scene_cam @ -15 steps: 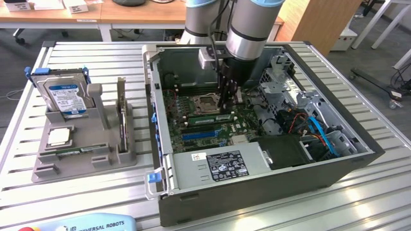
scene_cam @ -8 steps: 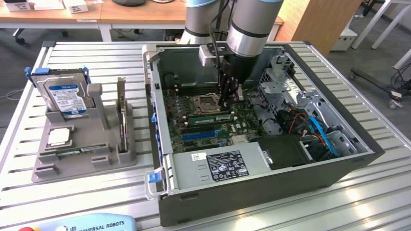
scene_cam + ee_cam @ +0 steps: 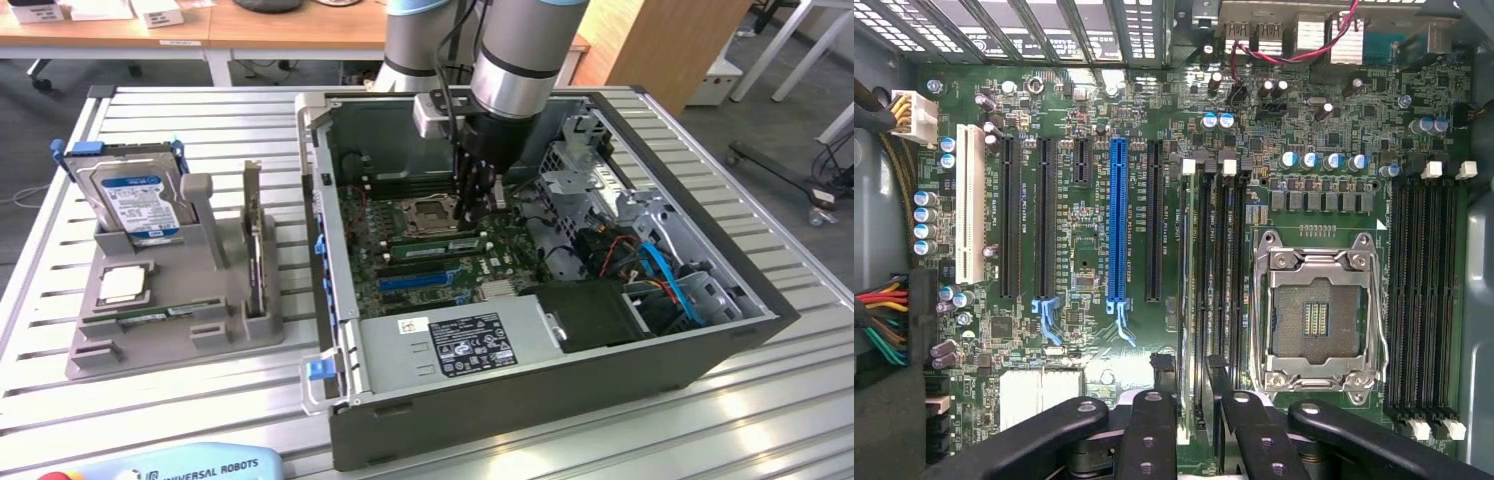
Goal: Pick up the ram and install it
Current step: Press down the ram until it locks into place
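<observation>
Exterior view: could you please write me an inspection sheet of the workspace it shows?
Surface: slatted metal table carrying an open PC case and a grey holder.
Job's things: ram at the slots beside the empty socket; whether it is seated cannot be told. A second stick lies in the holder.
Clutter: hard drive and processor in the holder.
Grippers: gripper inside the case, directly over the ram.
Cables: blue cables in the case, clear of the gripper.
Surroundings: desks behind the table; pendant at its near edge.
</observation>
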You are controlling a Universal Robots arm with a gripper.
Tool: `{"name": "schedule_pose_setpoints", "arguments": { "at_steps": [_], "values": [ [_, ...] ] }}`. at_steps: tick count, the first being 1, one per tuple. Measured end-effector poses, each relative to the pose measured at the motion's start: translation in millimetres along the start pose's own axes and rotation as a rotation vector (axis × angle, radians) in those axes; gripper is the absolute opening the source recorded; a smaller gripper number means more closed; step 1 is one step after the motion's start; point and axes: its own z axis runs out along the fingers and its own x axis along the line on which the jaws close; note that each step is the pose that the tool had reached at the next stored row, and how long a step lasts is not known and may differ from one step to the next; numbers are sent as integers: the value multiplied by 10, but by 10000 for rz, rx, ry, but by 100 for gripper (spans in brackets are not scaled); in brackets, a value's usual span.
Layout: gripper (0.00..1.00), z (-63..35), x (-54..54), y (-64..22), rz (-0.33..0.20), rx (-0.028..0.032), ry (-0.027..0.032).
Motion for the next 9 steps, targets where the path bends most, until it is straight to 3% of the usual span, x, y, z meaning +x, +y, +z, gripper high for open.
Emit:
{"name": "schedule_pose_setpoints", "arguments": {
  "at_steps": [9],
  "values": [
    [25, 0, 0, 0, 0, 0, -1]
  ]
}}
